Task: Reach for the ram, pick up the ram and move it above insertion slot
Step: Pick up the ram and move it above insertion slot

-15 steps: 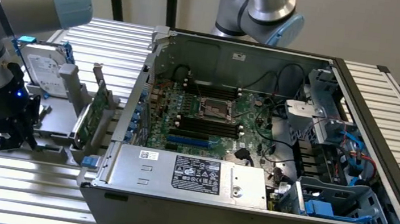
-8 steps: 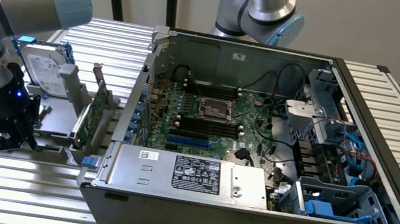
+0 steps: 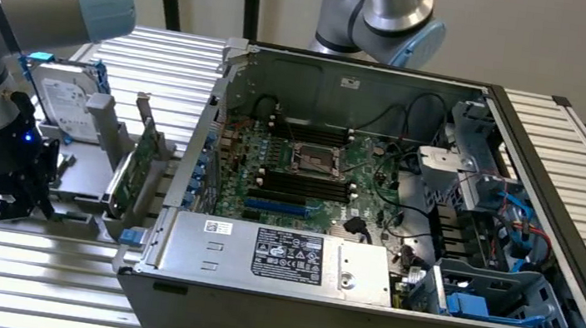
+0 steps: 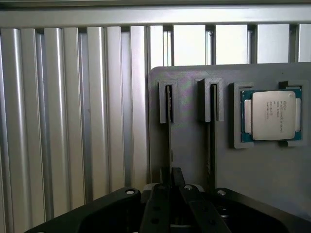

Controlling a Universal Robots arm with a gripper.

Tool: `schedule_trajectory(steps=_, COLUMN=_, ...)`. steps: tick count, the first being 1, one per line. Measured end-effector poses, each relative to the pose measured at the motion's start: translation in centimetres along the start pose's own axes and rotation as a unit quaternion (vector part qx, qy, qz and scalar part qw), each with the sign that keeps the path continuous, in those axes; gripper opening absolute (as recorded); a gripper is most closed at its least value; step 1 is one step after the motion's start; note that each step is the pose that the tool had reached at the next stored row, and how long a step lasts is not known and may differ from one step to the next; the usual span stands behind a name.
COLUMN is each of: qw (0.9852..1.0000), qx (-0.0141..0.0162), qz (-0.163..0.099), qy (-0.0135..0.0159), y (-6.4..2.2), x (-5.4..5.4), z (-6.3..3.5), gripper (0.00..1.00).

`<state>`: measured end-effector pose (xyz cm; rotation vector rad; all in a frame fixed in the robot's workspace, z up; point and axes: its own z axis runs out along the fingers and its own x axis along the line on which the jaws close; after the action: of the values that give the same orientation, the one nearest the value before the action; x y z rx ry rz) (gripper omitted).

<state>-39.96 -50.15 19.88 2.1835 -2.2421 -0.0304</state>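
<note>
The gripper [image 4: 178, 190], at nine o'clock of the computer case [image 3: 252, 310] in the exterior view, pinches the ram [image 4: 169, 126] (standing on edge) in its grey holder [image 4: 252, 184], fingers nearly together.

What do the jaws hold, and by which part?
The gripper seems to pinch the ram with its jaws on the thin upper edge, in the grey holder.

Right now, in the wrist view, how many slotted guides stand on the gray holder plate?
2. One guide is nearest the plate's edge beside the ribbed table; the other sits between it and the processor. The gripper may hide more.
</note>
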Motion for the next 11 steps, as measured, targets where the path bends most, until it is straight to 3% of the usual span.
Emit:
schedule_trajectory(steps=6, qw=1.0, qx=-0.0007, qz=0.0, qy=0.0, y=0.01, x=0.0, z=-0.42, gripper=0.13)
schedule_trajectory(steps=11, qw=1.0, qx=-0.0034, qz=0.0, qy=0.0001, y=0.02, x=0.0, z=-1.71, gripper=0.13)
